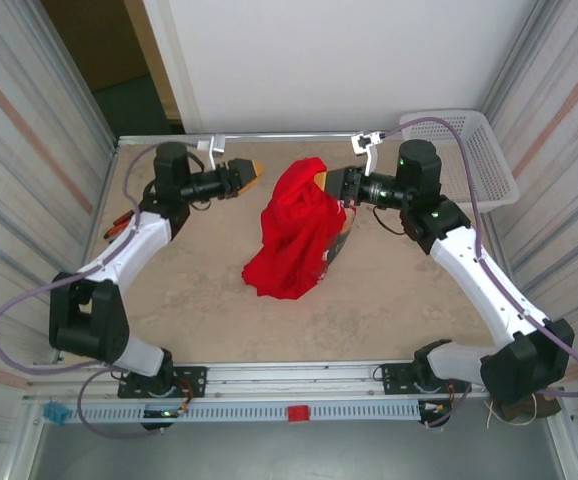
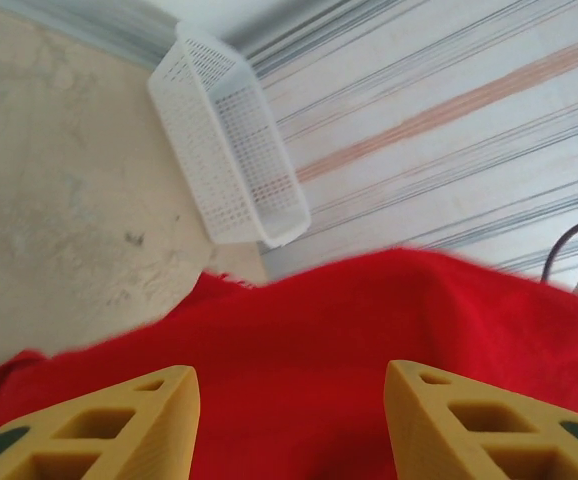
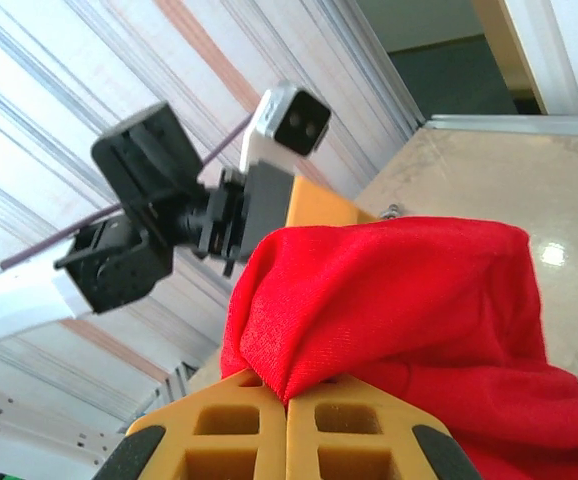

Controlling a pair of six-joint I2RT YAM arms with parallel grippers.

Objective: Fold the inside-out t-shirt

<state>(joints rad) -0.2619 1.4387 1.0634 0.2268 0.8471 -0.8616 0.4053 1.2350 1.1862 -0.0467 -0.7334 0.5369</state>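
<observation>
Right end effector (image 3: 287, 415) pinches t-shirt (image 3: 399, 290); white basket (image 2: 234, 140) beyond.

Left hand (image 2: 289, 405) parted, wrist level — right hand (image 3: 287, 405) clamped on t-shirt (image 1: 294, 240), arm stretched inward.

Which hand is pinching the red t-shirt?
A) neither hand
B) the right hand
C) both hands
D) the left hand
B: the right hand is shut on a fold of the red t-shirt, while the left hand is open, with its fingers apart.
</observation>
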